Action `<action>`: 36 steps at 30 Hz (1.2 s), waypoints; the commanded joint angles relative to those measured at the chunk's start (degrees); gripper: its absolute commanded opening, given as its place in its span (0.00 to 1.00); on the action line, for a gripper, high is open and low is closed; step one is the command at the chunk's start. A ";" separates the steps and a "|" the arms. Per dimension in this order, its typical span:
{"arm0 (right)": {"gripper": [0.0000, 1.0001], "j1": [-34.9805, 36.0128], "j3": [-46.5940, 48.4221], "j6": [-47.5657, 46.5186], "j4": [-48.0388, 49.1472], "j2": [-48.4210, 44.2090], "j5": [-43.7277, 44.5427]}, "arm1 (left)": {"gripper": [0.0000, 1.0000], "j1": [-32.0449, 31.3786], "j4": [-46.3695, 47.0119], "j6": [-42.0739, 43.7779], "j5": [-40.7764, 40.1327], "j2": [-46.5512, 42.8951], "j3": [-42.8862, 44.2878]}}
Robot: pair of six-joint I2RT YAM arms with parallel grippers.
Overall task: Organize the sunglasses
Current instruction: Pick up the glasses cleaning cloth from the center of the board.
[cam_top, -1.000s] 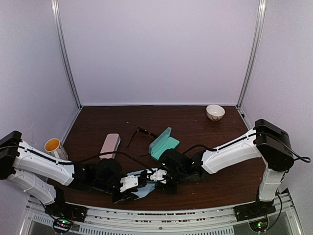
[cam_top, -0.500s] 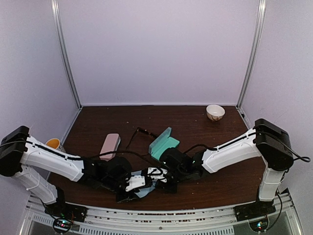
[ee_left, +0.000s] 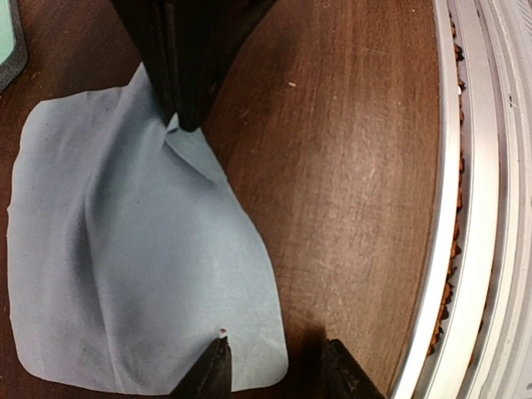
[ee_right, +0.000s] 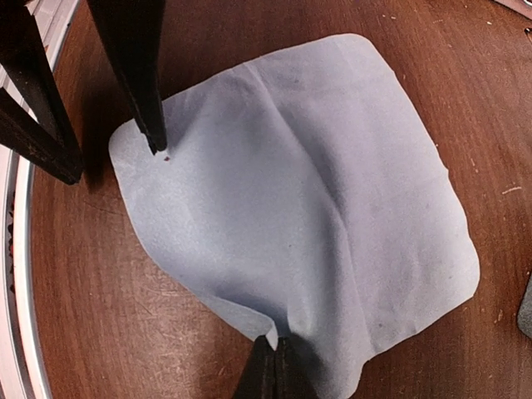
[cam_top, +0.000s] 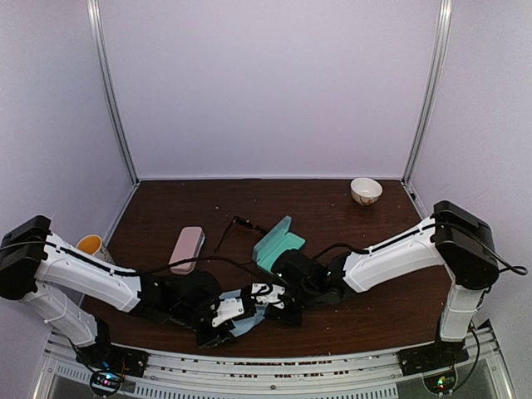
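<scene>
Pale-blue cloth point(ee_right: 307, 191); dark-brown table point(ee_right: 100, 332); sunglasses point(cam_top: 241, 222) seemingly dark.

Cloth point(cam_top: 256, 314) mostly covered from above, mug point(cam_top: 90, 246) half behind left arm point(cam_top: 91, 278), wire glasses point(cam_top: 241, 221) tiny, perhaps unfolded

so both the left arm point(cam_top: 83, 278) and right arm point(cam_top: 391, 253) are glossy white shells with chunky black joints, thin black cables looping loose along them, little green lights point(cam_top: 440, 383) glowing down at the bases, and skinny black fingers point(ee_right: 137, 66) that taper to blunt tips
</scene>
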 commanded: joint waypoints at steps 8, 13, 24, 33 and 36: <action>0.00 -0.69 -2.72 0.04 -8.39 0.98 4.06 | 0.38 -0.13 5.86 0.83 1.24 0.32 -1.45; 0.00 -0.76 -2.21 0.12 -8.71 1.35 3.89 | 0.37 -0.11 5.83 1.76 0.42 0.81 -1.31; 0.00 -0.84 -1.93 -0.21 -10.14 0.67 4.24 | 0.44 -0.13 0.02 3.29 -2.56 3.83 3.09; 0.00 -4.28 -2.38 -0.20 -10.97 -0.26 4.76 | 0.34 -0.13 -2.20 4.97 -4.77 5.79 5.53; 0.00 -4.24 -2.52 0.01 -10.89 -0.14 3.90 | 0.27 -0.12 -2.09 5.44 -5.16 6.20 5.70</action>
